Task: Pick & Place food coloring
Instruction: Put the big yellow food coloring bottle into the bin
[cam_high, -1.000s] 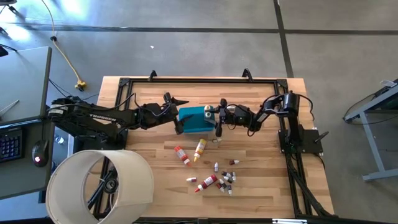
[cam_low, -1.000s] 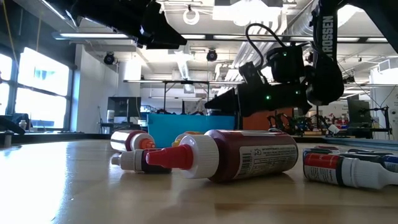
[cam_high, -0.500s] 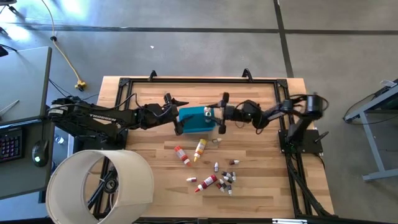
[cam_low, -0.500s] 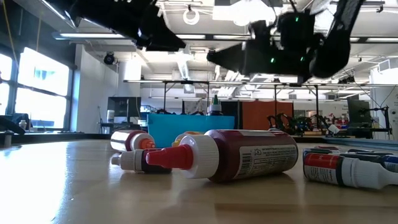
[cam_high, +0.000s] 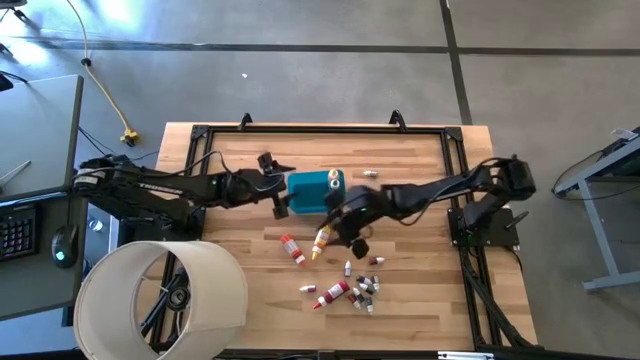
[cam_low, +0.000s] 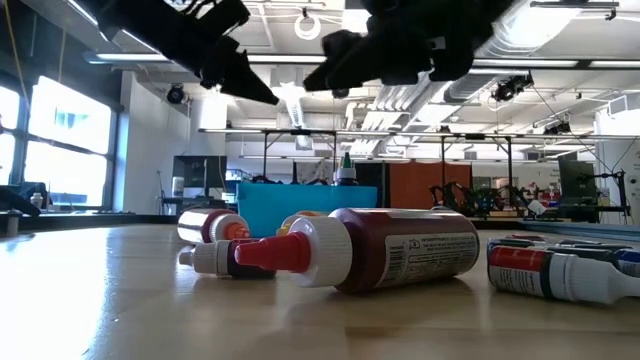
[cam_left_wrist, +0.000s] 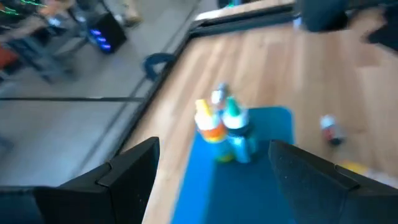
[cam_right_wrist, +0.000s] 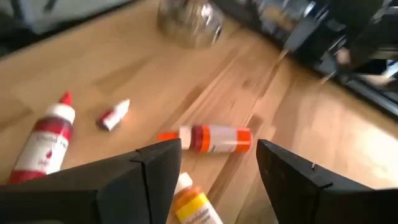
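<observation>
Food coloring bottles lie on their sides on the wooden table: an orange-and-white one (cam_high: 292, 250) (cam_right_wrist: 208, 138), a yellow one (cam_high: 321, 240) (cam_right_wrist: 193, 204), a dark red one (cam_high: 333, 293) (cam_low: 400, 250) and several tiny vials (cam_high: 365, 285). An orange bottle (cam_left_wrist: 211, 127) and a green one (cam_left_wrist: 237, 129) stand in the blue tub (cam_high: 308, 195). My right gripper (cam_high: 345, 232) (cam_right_wrist: 217, 158) hangs open above the yellow bottle, holding nothing. At the tub's left end my left gripper (cam_high: 283, 188) (cam_left_wrist: 214, 144) hovers open.
A big white cylinder (cam_high: 160, 300) stands at the table's near left corner. One small vial (cam_high: 368, 173) lies to the right of the tub, near its far right corner. A black frame (cam_high: 320, 128) runs along the table's far and right edges.
My right gripper has risen from the tub's right end and swung toward the near edge, and now hangs over the lying bottles. A green bottle shows standing in the tub where it was. My left gripper has tipped down a little.
</observation>
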